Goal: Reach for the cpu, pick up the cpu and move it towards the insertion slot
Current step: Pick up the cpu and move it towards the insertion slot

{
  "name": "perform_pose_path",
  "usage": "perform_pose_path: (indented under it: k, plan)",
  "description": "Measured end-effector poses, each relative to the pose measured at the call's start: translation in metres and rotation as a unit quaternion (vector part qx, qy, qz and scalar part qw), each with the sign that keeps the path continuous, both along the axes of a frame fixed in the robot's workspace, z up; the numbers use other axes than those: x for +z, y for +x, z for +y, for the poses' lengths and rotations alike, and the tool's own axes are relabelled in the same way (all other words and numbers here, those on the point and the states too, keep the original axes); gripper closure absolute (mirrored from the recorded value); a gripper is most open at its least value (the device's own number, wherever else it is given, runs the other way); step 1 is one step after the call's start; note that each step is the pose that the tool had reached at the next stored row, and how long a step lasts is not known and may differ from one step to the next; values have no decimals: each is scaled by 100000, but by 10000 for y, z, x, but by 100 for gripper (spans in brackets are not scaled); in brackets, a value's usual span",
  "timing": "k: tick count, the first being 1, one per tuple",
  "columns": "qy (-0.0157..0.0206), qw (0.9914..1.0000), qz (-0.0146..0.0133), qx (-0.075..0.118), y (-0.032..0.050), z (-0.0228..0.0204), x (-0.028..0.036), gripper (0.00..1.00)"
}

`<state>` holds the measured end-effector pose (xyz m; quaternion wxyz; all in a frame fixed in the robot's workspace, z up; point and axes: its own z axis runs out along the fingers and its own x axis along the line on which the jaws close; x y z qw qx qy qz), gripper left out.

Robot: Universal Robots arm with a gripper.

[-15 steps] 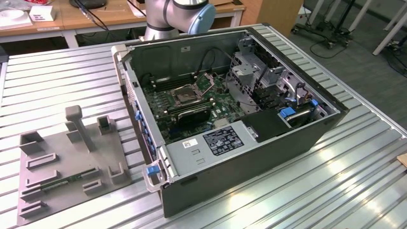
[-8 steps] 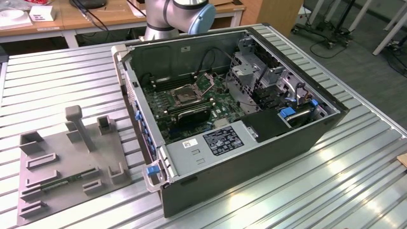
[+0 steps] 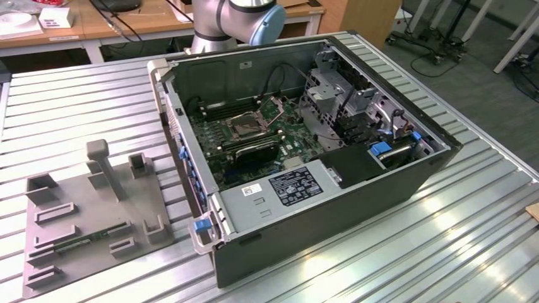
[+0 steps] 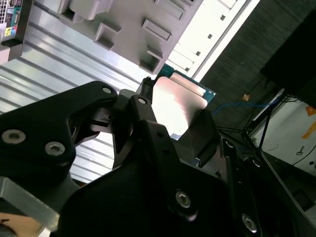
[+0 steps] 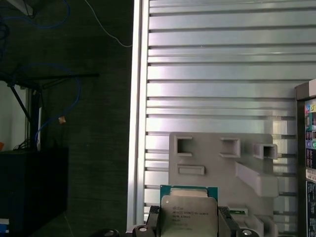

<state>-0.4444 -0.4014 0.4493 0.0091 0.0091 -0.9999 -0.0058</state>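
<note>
The cpu point(image 5: 190, 211) is a flat square chip with a pale silvery top and a green edge. It sits clamped between the two black fingers of my gripper point(image 5: 189, 223), which is shut on it. In the second wrist view the cpu point(image 4: 178, 101) is held up off the table, over the table's edge beside the grey fixture, with the gripper point(image 4: 175, 117) around it. The insertion slot point(image 3: 247, 124) is the square metal-framed socket with a dark centre on the motherboard inside the open computer case.
A grey parts fixture point(image 3: 93, 214) with several raised holders lies on the ribbed metal table at the exterior view's left, a green memory stick point(image 3: 80, 238) resting in it. The open computer case point(image 3: 337, 189) stands mid-table. The arm's base point(image 3: 231, 19) rises behind it.
</note>
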Motion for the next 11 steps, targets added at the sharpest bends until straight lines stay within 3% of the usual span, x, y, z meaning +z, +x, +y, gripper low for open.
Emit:
perform_pose_path:
  k: [3, 11]
  plan:
    - [-1, 100000, -4, -12, 0, -5, -51, 46]
    - [33, 100000, -8, -14, 10, -6, -73, 46]
